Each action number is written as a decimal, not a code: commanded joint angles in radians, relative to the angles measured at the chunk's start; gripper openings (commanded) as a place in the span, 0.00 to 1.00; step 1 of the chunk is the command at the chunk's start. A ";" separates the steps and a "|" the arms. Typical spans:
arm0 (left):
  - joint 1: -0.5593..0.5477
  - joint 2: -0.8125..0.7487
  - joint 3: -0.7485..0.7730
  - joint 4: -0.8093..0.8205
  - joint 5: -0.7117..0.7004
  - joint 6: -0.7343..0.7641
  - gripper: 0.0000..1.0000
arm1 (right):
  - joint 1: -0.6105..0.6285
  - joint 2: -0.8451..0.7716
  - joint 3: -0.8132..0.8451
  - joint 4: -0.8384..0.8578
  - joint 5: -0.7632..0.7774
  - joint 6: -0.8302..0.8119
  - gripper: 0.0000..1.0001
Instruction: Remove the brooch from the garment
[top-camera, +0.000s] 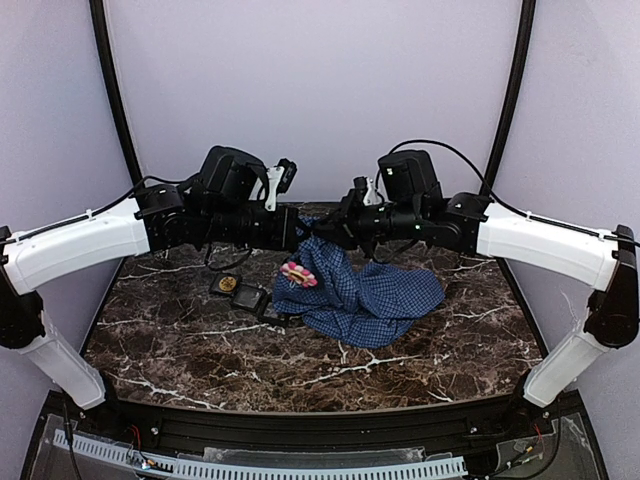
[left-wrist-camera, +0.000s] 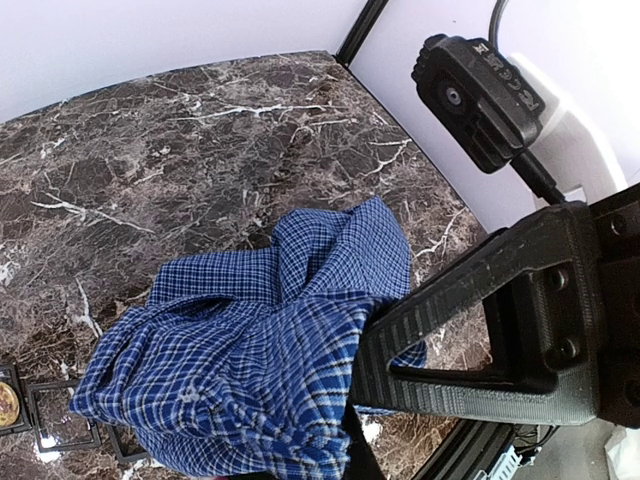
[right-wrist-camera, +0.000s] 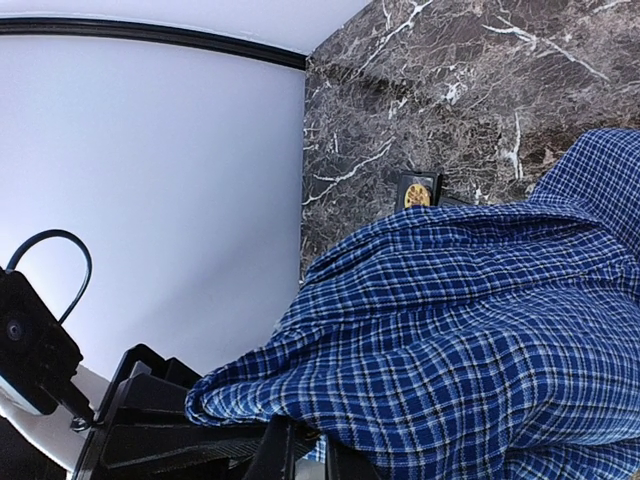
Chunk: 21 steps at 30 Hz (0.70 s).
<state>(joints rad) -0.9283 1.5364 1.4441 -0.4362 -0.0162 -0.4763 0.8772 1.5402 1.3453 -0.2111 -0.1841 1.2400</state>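
From the top camera, you see the blue shirt (top-camera: 372, 296) heaped just right of the black tray (top-camera: 250, 298). Its upper fold is lifted to where the left gripper (top-camera: 298, 230) and right gripper (top-camera: 325, 233) meet, and the pink brooch (top-camera: 298, 274) sits on the hem nearest the tray. In the left wrist view, your fingers are clamped tight on the shirt. In the right wrist view, the jaws are hidden under cloth, with the tray just beyond the shirt.

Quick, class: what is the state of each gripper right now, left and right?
Left gripper: closed on the shirt.
Right gripper: jaws hidden under the shirt, cannot be told.
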 joint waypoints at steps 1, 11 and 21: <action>0.001 -0.006 0.050 -0.077 -0.073 -0.030 0.01 | -0.006 -0.044 -0.024 0.014 0.068 0.010 0.00; 0.000 0.018 0.077 -0.140 -0.118 -0.025 0.01 | -0.010 -0.078 -0.055 -0.001 0.113 0.026 0.00; 0.002 0.024 0.091 -0.212 -0.214 0.055 0.01 | -0.015 -0.093 -0.052 -0.052 0.154 0.004 0.00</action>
<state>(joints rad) -0.9543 1.5730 1.5105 -0.4988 -0.0700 -0.4694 0.8829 1.4948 1.2953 -0.1917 -0.1402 1.2655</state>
